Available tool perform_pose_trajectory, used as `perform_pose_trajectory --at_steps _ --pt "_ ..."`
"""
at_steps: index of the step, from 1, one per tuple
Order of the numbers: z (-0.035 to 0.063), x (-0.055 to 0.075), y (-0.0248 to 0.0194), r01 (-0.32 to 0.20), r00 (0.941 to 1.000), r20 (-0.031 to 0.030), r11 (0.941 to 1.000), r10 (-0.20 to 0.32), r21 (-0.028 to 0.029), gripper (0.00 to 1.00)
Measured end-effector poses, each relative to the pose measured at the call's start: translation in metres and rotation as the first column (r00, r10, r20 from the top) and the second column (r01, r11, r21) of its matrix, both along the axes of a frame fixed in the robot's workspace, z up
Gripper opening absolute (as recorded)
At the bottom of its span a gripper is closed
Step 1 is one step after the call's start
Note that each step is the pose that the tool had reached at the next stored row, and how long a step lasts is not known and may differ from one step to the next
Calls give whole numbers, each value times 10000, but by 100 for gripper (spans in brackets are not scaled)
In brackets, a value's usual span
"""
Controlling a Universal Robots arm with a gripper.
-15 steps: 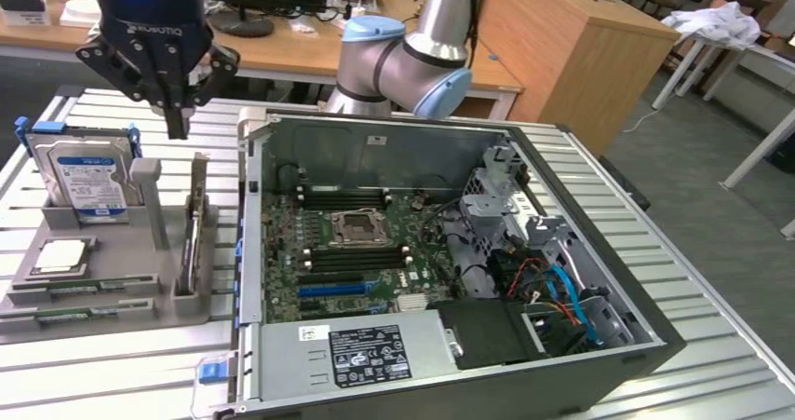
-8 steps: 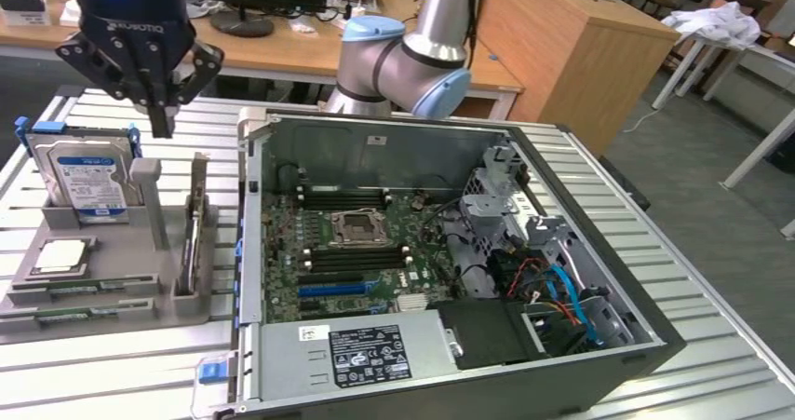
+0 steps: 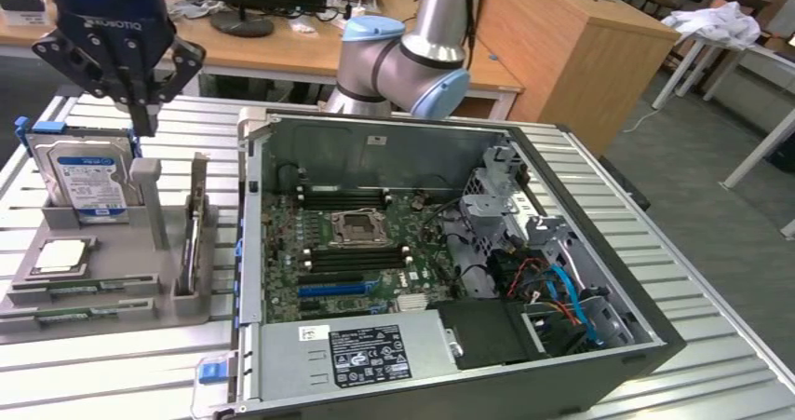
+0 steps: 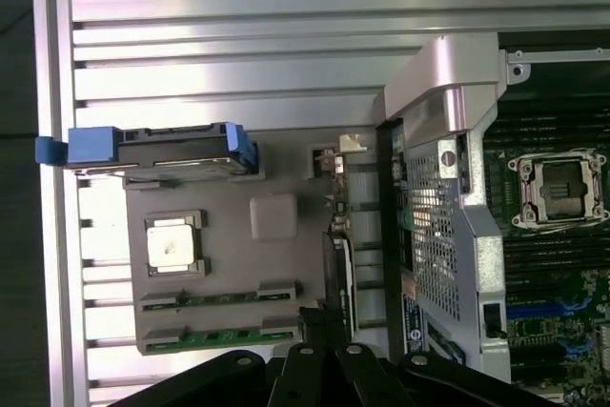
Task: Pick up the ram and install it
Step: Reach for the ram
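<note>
A black metal claw [image 3: 147, 120] [image 4: 320, 323] hangs clenched and empty above a matte grey plastic holder [image 3: 125, 299] on a ribbed aluminium counter [image 3: 112, 369]. The ram [image 3: 71, 316] [image 4: 224, 336], a long, thin green circuit-board stick, stands on its long edge in a slot along the holder's edge, well apart from the claw. A silver, blue-labelled hard drive [image 3: 87, 182] stands upright in the holder, near the claw. At the exterior view's right sits an open, boxy steel computer case [image 3: 646, 345] with a green motherboard [image 3: 316, 252] inside.
</note>
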State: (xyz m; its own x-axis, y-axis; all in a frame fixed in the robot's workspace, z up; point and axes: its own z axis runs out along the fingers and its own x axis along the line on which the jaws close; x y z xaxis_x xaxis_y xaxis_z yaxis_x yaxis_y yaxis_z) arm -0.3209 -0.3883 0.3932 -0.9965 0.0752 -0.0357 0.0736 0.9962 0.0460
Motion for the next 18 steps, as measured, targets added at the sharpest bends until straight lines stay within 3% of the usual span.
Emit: perform_pose_trajectory --at_steps 18 --pt "0 -326 12 0 10000 2 10000 0 0 11"
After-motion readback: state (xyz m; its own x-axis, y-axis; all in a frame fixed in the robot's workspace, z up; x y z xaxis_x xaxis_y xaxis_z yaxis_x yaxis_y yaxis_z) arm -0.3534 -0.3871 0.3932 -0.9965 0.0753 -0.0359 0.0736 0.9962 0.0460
